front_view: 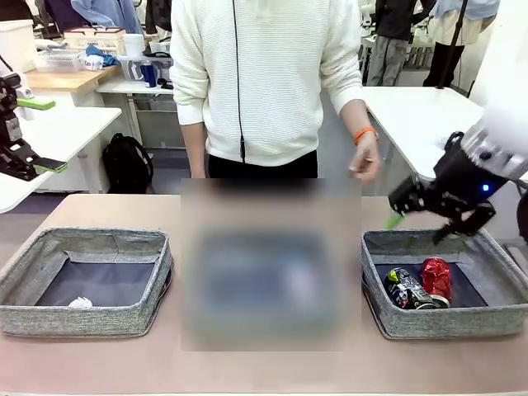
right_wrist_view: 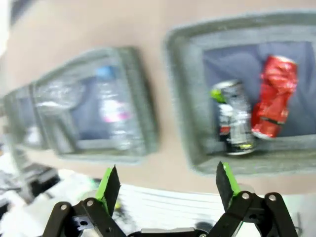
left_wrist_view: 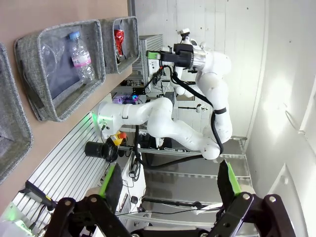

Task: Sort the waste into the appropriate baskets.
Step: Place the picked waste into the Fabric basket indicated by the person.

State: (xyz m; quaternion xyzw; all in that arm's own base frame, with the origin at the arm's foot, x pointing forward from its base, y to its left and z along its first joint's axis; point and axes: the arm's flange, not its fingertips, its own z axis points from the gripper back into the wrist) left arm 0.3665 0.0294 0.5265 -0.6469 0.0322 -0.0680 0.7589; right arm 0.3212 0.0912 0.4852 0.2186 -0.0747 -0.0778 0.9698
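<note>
My right gripper (front_view: 422, 227) hangs open and empty over the far edge of the right basket (front_view: 445, 323). In that basket lie a red crushed can (front_view: 437, 277) and a dark printed can (front_view: 407, 289), both also below the open right gripper (right_wrist_view: 168, 185) as the red can (right_wrist_view: 274, 96) and dark can (right_wrist_view: 234, 118). The middle basket (right_wrist_view: 143, 98) holds a blue-capped bottle (right_wrist_view: 113, 111) and a clear cup (right_wrist_view: 54, 94). A white paper ball (front_view: 80, 303) lies in the left basket (front_view: 82, 318). My left gripper (front_view: 45, 134) is raised at the far left, open and empty.
A person in a white sweater stands at the far side, one hand (front_view: 367, 158) hanging near my right gripper. In the left wrist view the open left gripper (left_wrist_view: 169, 182) faces sideways along the table, towards the bottle (left_wrist_view: 81, 54) and my right arm (left_wrist_view: 197, 59).
</note>
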